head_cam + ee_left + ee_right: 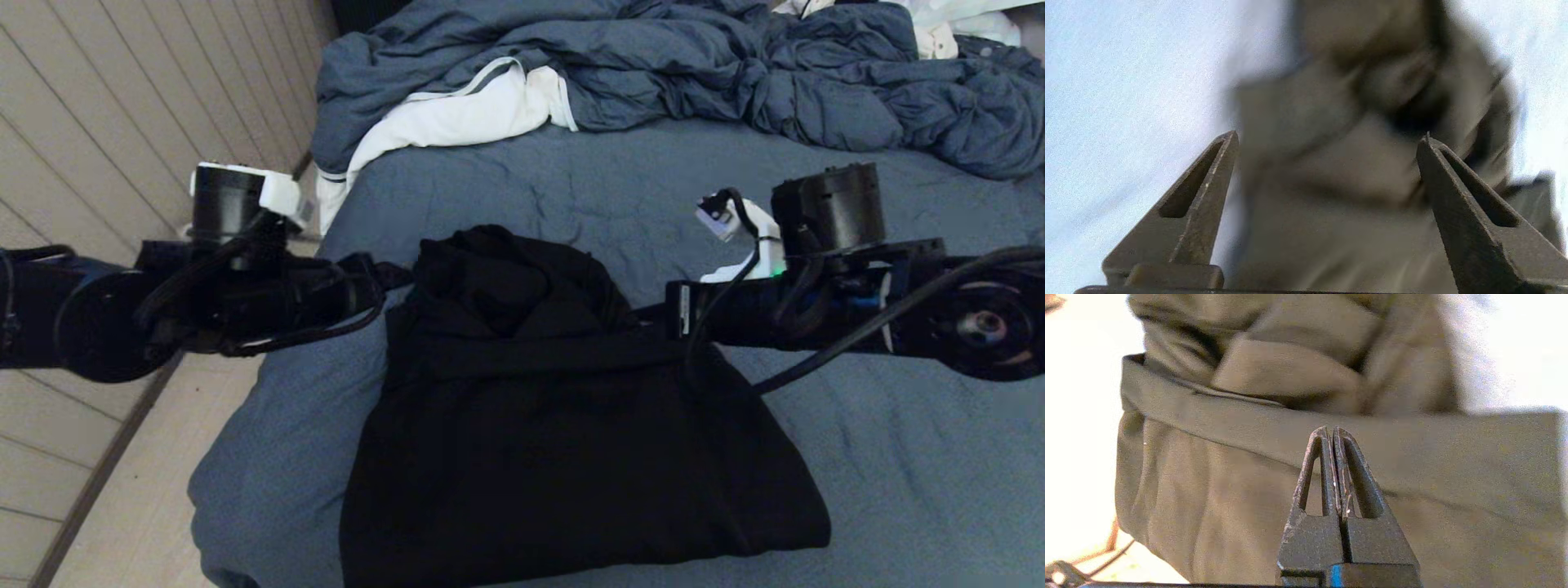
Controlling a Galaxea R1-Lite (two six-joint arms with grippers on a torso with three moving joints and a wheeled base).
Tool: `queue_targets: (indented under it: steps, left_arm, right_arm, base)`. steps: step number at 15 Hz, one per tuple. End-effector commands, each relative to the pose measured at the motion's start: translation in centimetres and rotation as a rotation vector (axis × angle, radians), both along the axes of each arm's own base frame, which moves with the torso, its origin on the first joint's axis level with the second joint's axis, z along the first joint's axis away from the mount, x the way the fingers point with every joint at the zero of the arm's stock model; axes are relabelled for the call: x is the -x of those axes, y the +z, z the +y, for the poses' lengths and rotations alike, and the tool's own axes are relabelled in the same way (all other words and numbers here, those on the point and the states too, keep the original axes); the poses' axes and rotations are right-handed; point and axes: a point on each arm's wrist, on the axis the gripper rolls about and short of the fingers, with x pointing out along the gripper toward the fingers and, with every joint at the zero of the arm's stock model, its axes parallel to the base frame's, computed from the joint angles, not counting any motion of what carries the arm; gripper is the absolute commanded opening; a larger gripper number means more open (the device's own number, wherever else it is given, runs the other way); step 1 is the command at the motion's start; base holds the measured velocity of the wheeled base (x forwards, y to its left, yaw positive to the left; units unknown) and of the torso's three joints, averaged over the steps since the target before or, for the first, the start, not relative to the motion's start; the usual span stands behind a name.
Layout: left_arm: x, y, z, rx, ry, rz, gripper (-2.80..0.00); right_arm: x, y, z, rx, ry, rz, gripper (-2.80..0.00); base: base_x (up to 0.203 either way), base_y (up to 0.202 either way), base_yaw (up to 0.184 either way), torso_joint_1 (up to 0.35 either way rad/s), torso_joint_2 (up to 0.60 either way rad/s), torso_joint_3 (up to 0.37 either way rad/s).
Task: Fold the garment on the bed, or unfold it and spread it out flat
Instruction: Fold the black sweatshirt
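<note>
Both grippers flank the garment (555,408), half-folded w/ sleeves across its chest at the bed (898,457) near edge: left gripper (1327,141) spread wide, empty, probably post-release; right gripper (1334,437) pressed together, holding nothing.

Black hoodie (563,425) half-folded on bed (898,457) — arms flanking it.
</note>
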Motion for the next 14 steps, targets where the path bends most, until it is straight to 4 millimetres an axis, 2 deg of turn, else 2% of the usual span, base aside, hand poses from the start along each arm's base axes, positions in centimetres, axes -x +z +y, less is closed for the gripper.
queue_targets:
  steps: [1,3,6,8,9,14]
  left_arm:
    - [2.1,-0.4,3.1,0.033,-0.003,0.037,0.0]
    - [2.1,-1.7,5.7,0.111,-0.039,0.116,0.0]
    - [1.8,-3.1,8.9,0.231,-0.105,0.213,0.0]
    - [1.8,-4.4,9.3,0.242,-0.11,0.255,0.0]
    - [1.9,-4.4,9.3,0.245,-0.115,0.252,0.0]
    - [1.6,-5.9,9.7,0.251,-0.099,0.282,0.0]
  right_arm:
    - [0.4,0.5,-1.8,-0.041,-0.023,0.006,-2.8]
    - [0.2,0.1,-4.0,-0.1,-0.058,0.056,-2.8]
    - [-1.3,-2.2,-6.6,-0.13,-0.086,0.148,-2.8]
    - [-1.6,-3.4,-6.8,-0.127,-0.084,0.187,-2.8]
    - [-1.2,-4.1,-6.9,-0.123,-0.087,0.213,-2.8]
    - [2.0,-2.2,-7.3,-0.159,-0.052,0.168,-2.8]
  base:
    - [0.0,0.0,0.0,0.0,0.0,0.0]
    - [0.0,0.0,0.0,0.0,0.0,0.0]
    - [0.0,0.0,0.0,0.0,0.0,0.0]
    - [0.0,0.0,0.0,0.0,0.0,0.0]
    - [0.0,0.0,0.0,0.0,0.0,0.0]
    - [0.0,0.0,0.0,0.0,0.0,0.0]
